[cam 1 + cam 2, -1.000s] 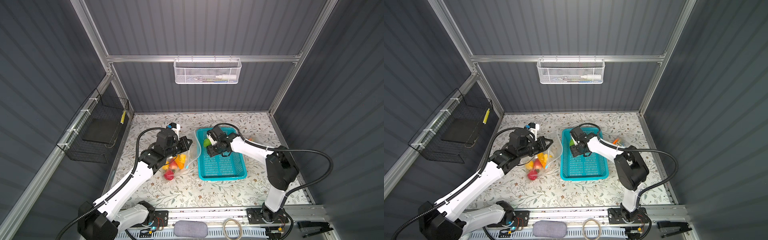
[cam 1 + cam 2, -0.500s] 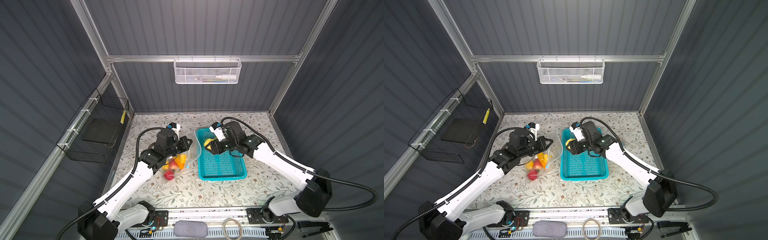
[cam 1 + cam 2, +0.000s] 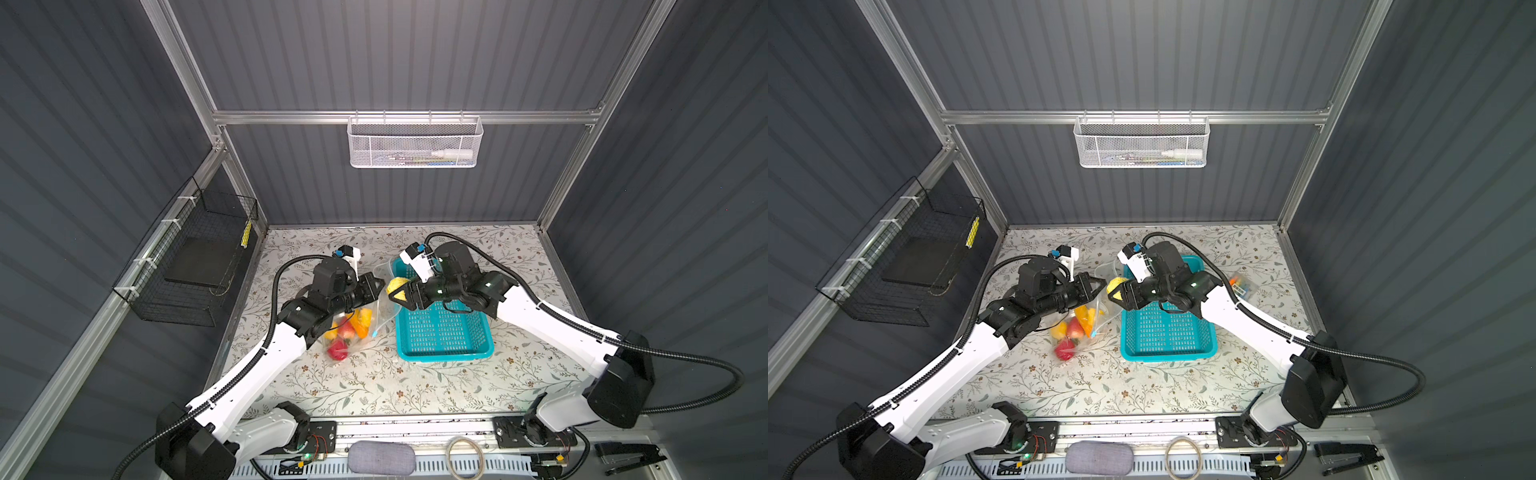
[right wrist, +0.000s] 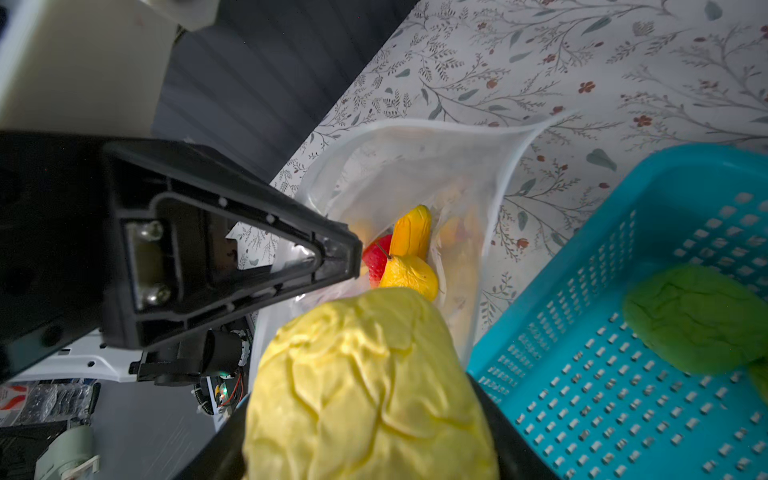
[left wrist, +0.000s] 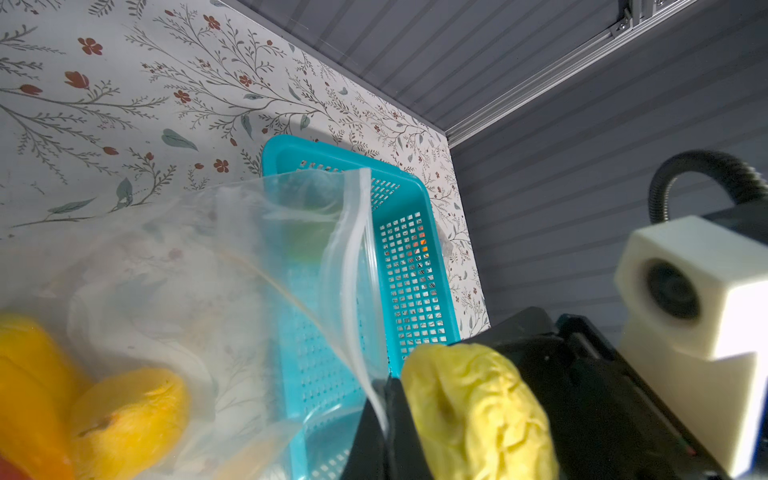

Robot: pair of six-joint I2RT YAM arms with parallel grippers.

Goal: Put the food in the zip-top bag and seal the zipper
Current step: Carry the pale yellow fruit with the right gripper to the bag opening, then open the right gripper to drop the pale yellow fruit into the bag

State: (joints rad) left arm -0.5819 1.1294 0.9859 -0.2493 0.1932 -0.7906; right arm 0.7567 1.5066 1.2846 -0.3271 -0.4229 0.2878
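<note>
Right wrist view: right end effector (image 4: 361, 440) grasps yellow leafy toy (image 4: 365, 365) at the open zip-top bag (image 4: 415, 166) mouth. Left end effector (image 4: 332, 259) is clenched on the bag rim. Red, orange and yellow food (image 4: 409, 232) sits inside; green toy (image 4: 698, 316) lies in the basket (image 4: 602, 415).

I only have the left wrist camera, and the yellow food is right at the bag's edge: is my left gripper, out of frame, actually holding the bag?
Observer: Yes. The right wrist view shows the left gripper shut on the zip-top bag's rim.
Operator: Food left in the basket?
Observer: A green piece lies in the teal basket.
Operator: Where's the slider?
Observer: In a top view the light-blue slider sits at the end of the zipper toward the picture's bottom.
</note>
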